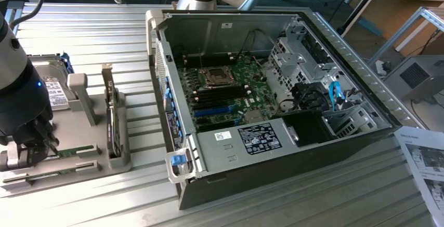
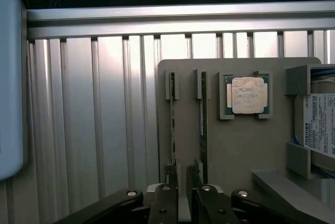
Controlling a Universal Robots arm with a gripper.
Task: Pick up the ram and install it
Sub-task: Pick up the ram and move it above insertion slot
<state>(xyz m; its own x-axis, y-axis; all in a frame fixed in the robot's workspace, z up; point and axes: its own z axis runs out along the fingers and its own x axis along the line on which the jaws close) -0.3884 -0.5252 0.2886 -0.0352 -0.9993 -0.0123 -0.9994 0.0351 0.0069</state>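
Gripper (image 2: 182, 170), nearly shut and holding nothing, hovers over the ram (image 2: 172, 130), which sits in its grey holder (image 2: 246, 150), lower left in the exterior view. Pickup and installation both remain.

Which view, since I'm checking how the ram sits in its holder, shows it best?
The wrist view: the ram runs edge-on along its slot in the gray holder, most of its length in sight. The exterior view shows the ram as a short green strip beside the gripper.

TOSHIBA printed sideways on the hard drive (image 2: 318, 122) label, other stickers too small to read
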